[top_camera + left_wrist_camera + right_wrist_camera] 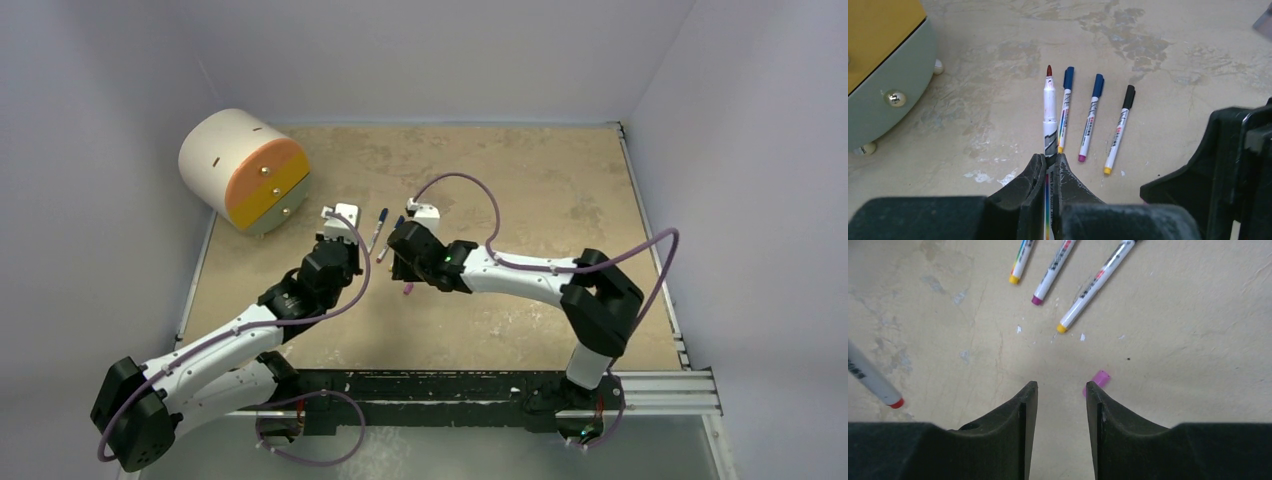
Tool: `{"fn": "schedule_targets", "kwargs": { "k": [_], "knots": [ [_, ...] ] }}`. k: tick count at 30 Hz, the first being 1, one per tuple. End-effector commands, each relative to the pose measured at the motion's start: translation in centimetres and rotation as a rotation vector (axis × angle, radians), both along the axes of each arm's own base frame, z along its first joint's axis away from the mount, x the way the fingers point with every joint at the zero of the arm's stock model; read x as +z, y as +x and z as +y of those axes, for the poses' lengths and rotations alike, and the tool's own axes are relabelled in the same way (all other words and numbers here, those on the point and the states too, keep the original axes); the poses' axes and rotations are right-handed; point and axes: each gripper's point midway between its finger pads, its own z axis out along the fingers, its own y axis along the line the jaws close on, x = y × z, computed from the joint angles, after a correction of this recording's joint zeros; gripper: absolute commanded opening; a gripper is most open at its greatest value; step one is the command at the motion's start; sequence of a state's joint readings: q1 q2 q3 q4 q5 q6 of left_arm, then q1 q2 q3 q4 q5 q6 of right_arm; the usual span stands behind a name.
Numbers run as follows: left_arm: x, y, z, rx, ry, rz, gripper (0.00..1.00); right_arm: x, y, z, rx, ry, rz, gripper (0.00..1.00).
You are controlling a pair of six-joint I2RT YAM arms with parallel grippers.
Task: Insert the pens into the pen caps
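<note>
My left gripper (1049,156) is shut on an uncapped white pen (1049,107) whose red tip points away from it. This pen's red rear end also shows in the right wrist view (870,380). Three capped pens lie side by side on the table beyond it: two with dark blue caps (1068,77) (1098,85) and one with a black cap (1129,96). My right gripper (1061,385) is open and empty, low over the table. The pink cap (1097,381) lies just past the right fingertip (1091,390), outside the jaws. In the top view the grippers (358,245) (398,262) face each other mid-table.
A white drum-shaped box with an orange and yellow face (245,170) stands at the back left; its grey side and brass knobs (895,98) show in the left wrist view. The right arm's black body (1228,165) is close on the left gripper's right.
</note>
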State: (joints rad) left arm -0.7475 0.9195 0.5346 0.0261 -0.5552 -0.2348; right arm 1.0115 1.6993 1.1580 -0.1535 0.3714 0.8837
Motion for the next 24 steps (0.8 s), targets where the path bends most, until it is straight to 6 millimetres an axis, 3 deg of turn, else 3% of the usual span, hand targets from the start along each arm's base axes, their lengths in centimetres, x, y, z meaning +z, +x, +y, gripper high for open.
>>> {"fn": "schedule_targets", "kwargs": {
  "k": [1, 10, 18, 24],
  "knots": [
    [1.5, 0.3, 1.2, 0.083, -0.026, -0.027, 0.0, -1.2, -1.4, 0.9, -0.022, -0.011, 0.09, 0.41],
    [0.9, 0.2, 1.2, 0.078, -0.023, -0.026, 0.0, -4.1, -2.3, 0.4, -0.073, -0.052, 0.165, 0.34],
    [1.0, 0.1, 0.8, 0.05, -0.032, -0.026, 0.0, -6.7, -2.3, -0.3, -0.117, -0.131, 0.208, 0.35],
    [1.0, 0.0, 0.7, 0.039, -0.038, -0.03, 0.0, -7.3, -1.8, -0.1, -0.141, -0.183, 0.219, 0.36]
  ]
}}
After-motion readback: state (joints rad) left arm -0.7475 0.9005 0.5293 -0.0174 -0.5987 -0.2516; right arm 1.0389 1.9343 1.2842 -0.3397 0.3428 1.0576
